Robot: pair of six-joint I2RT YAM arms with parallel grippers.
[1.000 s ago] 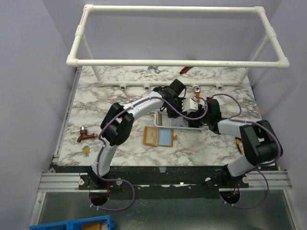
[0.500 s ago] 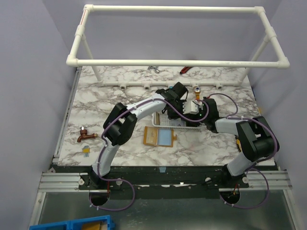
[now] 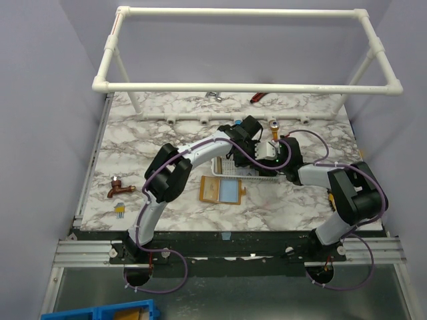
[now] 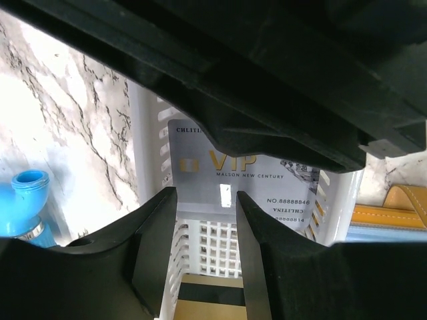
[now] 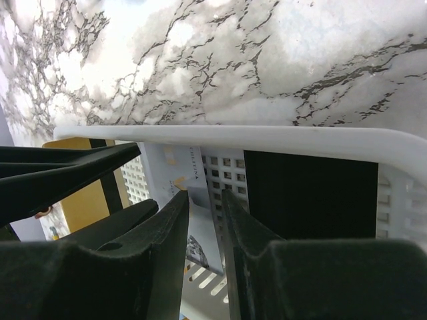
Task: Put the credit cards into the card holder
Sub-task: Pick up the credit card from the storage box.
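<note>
Since the card holder (image 3: 220,190) lies open on the counter (image 3: 133,147) just on the near side of the white mesh basket (image 5: 280,137), the carry will be short, and the care belongs in the pick. Inside the basket the silvery-white card (image 4: 260,170) leans up against the mesh, with a black card (image 5: 307,193) and a gold card (image 5: 87,203) sitting in the same basket beside it. The left end effector (image 4: 203,220) reaches into the basket with its fingers part-way apart and nothing seen between them. The right end effector (image 5: 203,213), also in the basket, has its fingers narrow about the silvery-white card's edge, and I cannot tell whether they pinch it. In my judgement one arm should steady the card while the other closes square on a free edge, clear of the mesh. It should then lift straight up before swinging toward the card holder, lest the card catch the basket rim or the two wrists foul each other.
</note>
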